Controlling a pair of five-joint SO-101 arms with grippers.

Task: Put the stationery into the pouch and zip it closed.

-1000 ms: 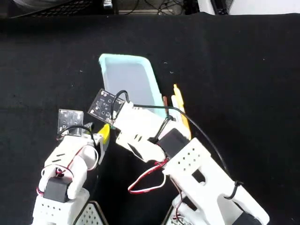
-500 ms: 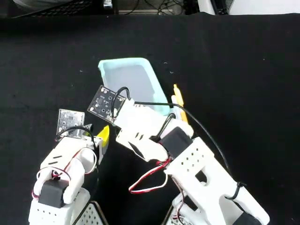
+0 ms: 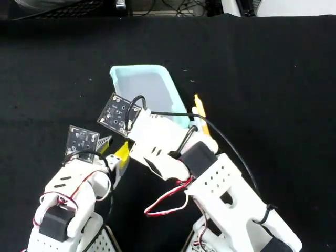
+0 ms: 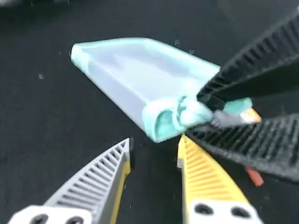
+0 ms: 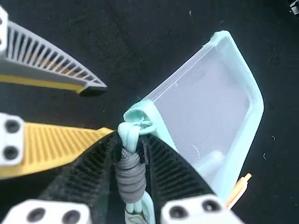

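high view: the pouch (image 3: 143, 86) lies on the black table (image 3: 273, 79) with its near end held up, a little toward 11 o'clock of centre, mesh face up, its long side running from 12 down toward 5 o'clock. the right gripper (image 5: 132, 140) is at the pouch's near end, at 6 o'clock of it, black fingers (image 5: 173, 168) pressed together on the pull (image 5: 128, 163), a mint cord with a grey wrap. the left gripper (image 4: 155, 142) sits at 7 o'clock of the pouch, just beside that same near end, its grey and yellow fingers spread with nothing between them and not touching the pouch. a yellow pen (image 3: 201, 116) lies on the table outside, along the pouch's 4 o'clock edge, just beside it. a pale shape shows through the mesh in the right wrist view; can't tell what it is. how far the zip is closed, can't tell.
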